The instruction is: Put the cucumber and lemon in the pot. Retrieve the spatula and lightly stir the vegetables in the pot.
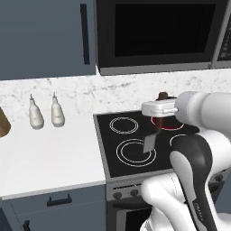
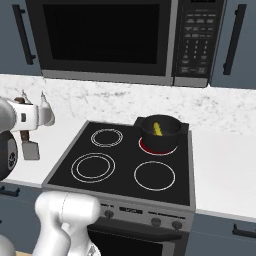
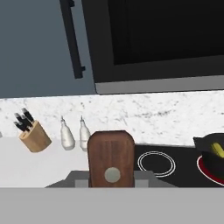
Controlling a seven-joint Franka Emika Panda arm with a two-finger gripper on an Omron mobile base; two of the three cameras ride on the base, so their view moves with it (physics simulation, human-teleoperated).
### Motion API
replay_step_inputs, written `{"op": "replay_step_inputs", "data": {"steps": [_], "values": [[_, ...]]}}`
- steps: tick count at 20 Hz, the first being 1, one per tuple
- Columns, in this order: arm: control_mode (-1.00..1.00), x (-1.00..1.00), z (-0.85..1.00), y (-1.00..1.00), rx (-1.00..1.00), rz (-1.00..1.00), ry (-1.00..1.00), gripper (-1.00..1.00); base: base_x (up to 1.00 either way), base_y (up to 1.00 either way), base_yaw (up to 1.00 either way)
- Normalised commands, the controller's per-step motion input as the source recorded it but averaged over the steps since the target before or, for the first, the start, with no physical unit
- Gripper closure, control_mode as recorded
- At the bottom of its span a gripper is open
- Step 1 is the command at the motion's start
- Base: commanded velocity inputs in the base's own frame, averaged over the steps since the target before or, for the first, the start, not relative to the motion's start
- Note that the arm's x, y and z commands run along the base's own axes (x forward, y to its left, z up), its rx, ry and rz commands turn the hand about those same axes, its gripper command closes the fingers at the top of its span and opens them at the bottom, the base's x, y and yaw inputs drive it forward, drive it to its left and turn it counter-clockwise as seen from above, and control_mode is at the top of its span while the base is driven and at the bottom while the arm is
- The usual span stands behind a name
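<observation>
Above the black stovetop (image 1: 135, 149), the tool (image 1: 156, 128) grips the spatula with reddish-brown wooden handle and grey square head (image 1: 149, 143), hanging head-down, left of the small black two-handled pot (image 2: 160, 131) on the red burner; a hasty swing could knock the pot.

Base cams flank arm, both share stove (image 1: 135, 144); hand cam faces backsplash.
</observation>
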Motion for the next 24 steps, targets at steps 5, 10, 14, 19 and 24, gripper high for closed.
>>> {"op": "replay_step_inputs", "data": {"steps": [5, 10, 14, 19, 24], "values": [[-1.00, 0.00, 0.00, -0.03, 0.00, 0.00, 0.00, 1.00, 0.00, 0.00, 0.00], [1.00, 0.00, 0.00, 0.00, 0.00, 0.00, 0.00, 1.00, 0.00, -0.64, -0.07], [1.00, 0.00, 0.00, 0.00, 0.00, 0.00, 0.00, 1.00, 0.02, -1.00, -0.10], [1.00, 0.00, 0.00, 0.00, 0.00, 0.00, 0.00, 1.00, 0.14, -0.98, -0.07], [1.00, 0.00, 0.00, 0.00, 0.00, 0.00, 0.00, 1.00, 0.30, -0.64, -0.01]]}}
